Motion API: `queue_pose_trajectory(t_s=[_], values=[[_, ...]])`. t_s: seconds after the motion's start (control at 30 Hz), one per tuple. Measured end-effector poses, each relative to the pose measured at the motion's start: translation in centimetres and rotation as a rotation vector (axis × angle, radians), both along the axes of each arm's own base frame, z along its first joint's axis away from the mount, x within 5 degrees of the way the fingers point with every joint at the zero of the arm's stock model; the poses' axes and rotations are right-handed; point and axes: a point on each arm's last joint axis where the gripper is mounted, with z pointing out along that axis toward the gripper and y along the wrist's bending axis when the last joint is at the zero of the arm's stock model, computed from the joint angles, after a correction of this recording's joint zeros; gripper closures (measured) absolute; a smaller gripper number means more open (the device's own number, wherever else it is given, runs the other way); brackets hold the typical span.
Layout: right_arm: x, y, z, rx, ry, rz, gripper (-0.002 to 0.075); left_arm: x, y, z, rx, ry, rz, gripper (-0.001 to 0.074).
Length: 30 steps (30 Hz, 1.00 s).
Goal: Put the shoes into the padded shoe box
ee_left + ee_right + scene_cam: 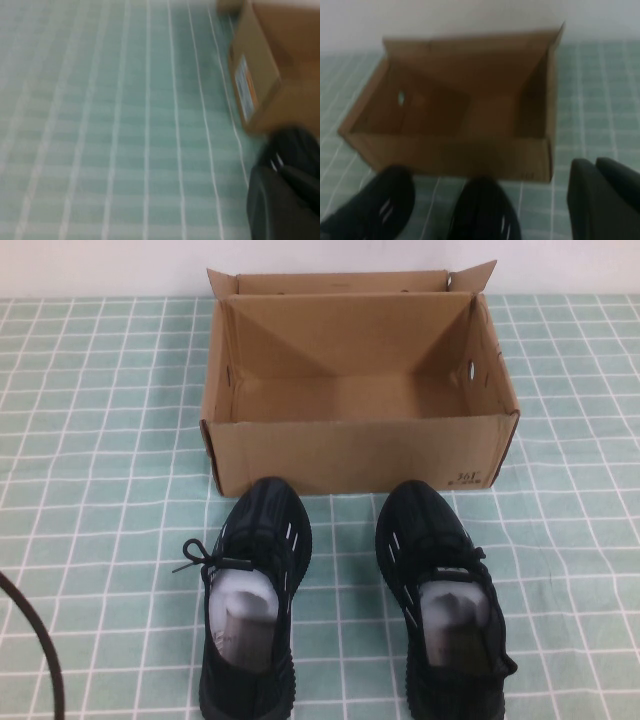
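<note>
High view: the cardboard shoe box (360, 455) stands open on the green checked tablecloth (90, 440), at the far middle of the table, flaps upright and interior bare. The two shoes (252, 605) sit side by side on the cloth just in front of the box's near wall, toes pointing toward it; the left shoe's toe is very close to the wall, and the right shoe (445, 605) lies slightly apart from it. White stuffing fills both openings. Neither gripper appears in this view. A dark cable (35, 640) curves across the near left corner.

Left wrist view: the left gripper (282, 202) is seen only as one dark finger body at the frame edge, above the cloth and just beside the box's outer left corner, where a white label (245, 87) is fixed. A shoe toe (295, 142) shows beyond the finger. Whether the fingers are apart or together cannot be told.

Right wrist view: the right gripper (605, 197) is seen as a dark finger body above the cloth, on the near side of the box's right corner and clear of both shoe toes. Its finger spacing cannot be told; nothing is seen held
</note>
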Motion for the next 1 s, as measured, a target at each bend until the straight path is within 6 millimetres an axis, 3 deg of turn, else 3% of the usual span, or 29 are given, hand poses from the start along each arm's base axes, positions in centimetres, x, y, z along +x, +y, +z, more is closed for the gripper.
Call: queue_pose_trajectory(t_s=[0.13,0.3,0.6,0.73,0.8,0.9,1.0], values=[[1.0,0.6,-0.6,0.019,0.048,0.023,0.0734,-0.3,-0.2,-0.6,-0.019,0.073,-0.011,0.0739],[2.2,1.9,-2.6,0.033,0.229,0.097,0.0734,-0.3,-0.2,-0.6,-0.022,0.084,-0.013,0.0739],[2.6,7.2,-4.7,-0.372,0.300,0.633,0.0733,-0.3,-0.2,-0.6,-0.022,0.084,-0.013,0.0739],[3.0,9.5,-5.0,-0.515,0.237,0.736,0.0713,-0.3,-0.2,-0.6,-0.022,0.084,-0.013,0.0739],[3.2,10.5,-5.4,-0.624,0.209,0.769,0.0631,-0.3,-0.2,-0.6,-0.022,0.084,-0.013,0.0739],[3.4,11.5,-6.5,-0.792,0.190,0.812,0.0418,-0.3,-0.2,-0.6,-0.022,0.084,-0.013,0.0739],[3.9,12.2,-7.6,-0.926,0.178,0.834,0.0320,-0.3,-0.2,-0.6,-0.022,0.084,-0.013,0.0739]])
